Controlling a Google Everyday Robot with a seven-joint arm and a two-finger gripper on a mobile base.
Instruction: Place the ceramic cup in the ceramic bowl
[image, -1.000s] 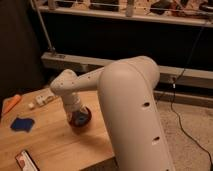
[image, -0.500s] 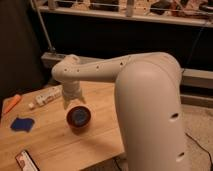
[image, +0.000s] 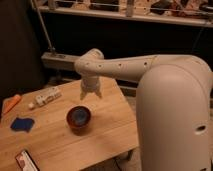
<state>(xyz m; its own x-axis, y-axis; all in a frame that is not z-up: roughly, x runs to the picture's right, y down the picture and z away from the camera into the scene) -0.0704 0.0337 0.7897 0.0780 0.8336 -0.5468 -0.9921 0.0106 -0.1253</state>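
Observation:
The ceramic bowl (image: 78, 120), orange-red with a dark outside, stands on the wooden table (image: 107, 125) near its middle. A blue round shape fills its inside, which looks like the ceramic cup (image: 79, 116) resting in the bowl. My gripper (image: 91, 94) hangs above the table, behind and to the right of the bowl, clear of it. Its fingers point down, stand apart and hold nothing.
A long orange carrot-like object (image: 11, 103) lies at the table's left edge, with a flat dark blue cloth piece (image: 21, 123) in front of it. A white oblong object (image: 48, 95) lies at the back left. A small packet (image: 26, 160) sits at the front left corner.
My gripper has lifted off the bowl and moved back and to the right. The blue cup stays in the bowl.

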